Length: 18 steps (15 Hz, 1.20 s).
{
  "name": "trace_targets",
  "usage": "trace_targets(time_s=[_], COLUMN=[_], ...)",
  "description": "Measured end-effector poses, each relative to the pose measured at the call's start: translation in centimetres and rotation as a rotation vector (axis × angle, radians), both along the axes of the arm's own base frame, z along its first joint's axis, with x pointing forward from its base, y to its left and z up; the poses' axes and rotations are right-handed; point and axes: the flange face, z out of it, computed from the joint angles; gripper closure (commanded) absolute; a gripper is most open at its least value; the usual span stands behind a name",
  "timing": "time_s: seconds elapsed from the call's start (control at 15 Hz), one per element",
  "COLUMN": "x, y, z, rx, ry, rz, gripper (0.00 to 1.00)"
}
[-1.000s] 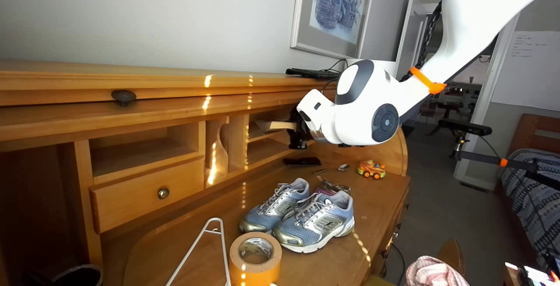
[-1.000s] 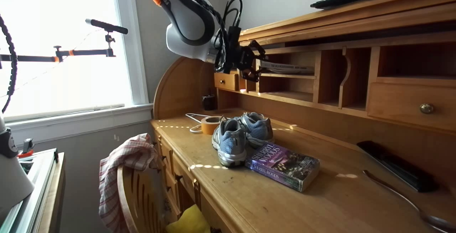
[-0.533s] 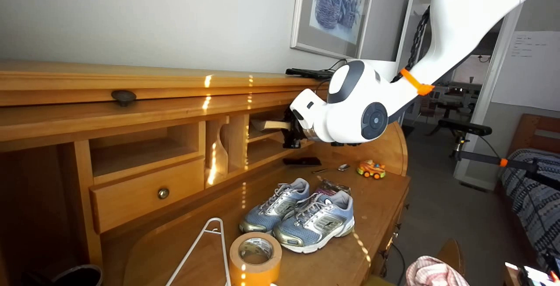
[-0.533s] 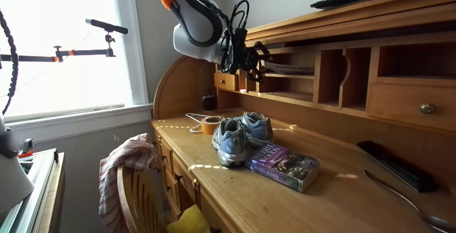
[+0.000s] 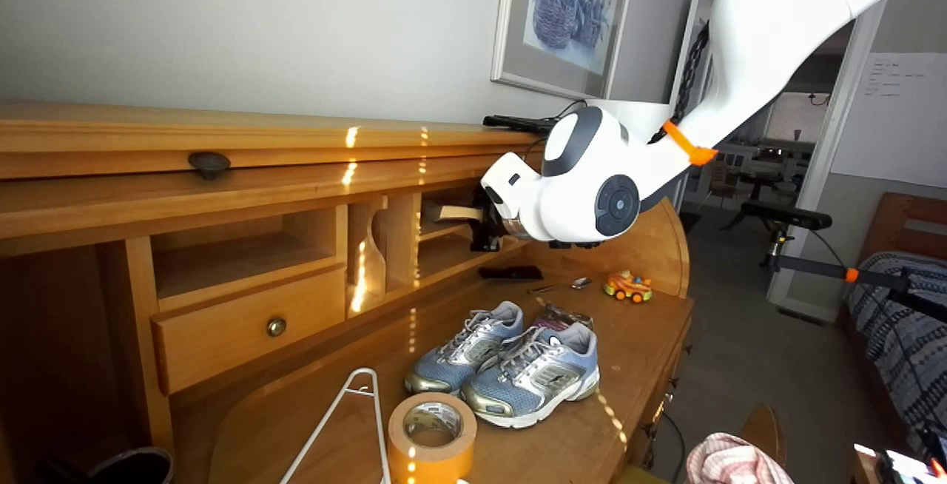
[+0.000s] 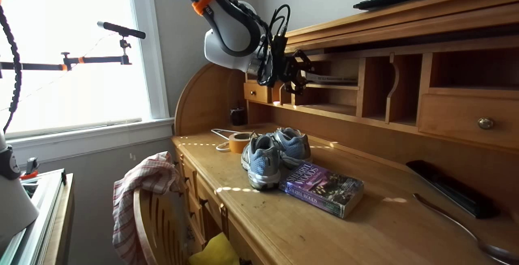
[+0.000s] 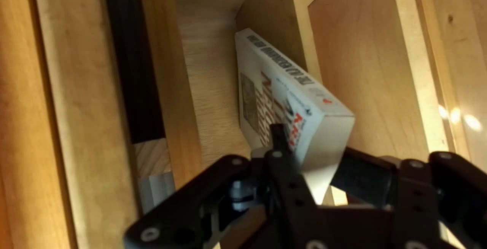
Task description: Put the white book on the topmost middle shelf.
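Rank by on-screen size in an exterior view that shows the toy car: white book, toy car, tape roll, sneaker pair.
Sneaker pair
Tape roll (nearness enlarges it)
Toy car
White book (visible part only)

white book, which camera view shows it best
The wrist view: up close, the white book shows its cover, spine lettering and one end, though the fingers hide part. Both exterior views show it small and partly hidden, as either a pale edge or a thin spine.
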Motion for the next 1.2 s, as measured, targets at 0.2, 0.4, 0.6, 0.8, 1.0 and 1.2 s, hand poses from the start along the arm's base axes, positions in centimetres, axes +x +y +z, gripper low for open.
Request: trace_targets(time_s=[0.2,0.4,0.6,0.8,1.0,1.2], x=[0.1,0.1,0.1,0.3,0.3,0.3], y=[0.0,0.0,0.3,0.6,0.9,1.3], z=[-0.2,-0.2,-0.4,-0.7,-0.8,-1.0], rx=[0.003,0.003,0.005,0.008,0.011,0.021], ry=[0.001,0.001,0.005,0.009,0.009,0.011], rz=[-0.001,0.000,0.004,0.009,0.013,0.017], gripper=[0.94,0.52,0.30,0.08,0.00,0.00])
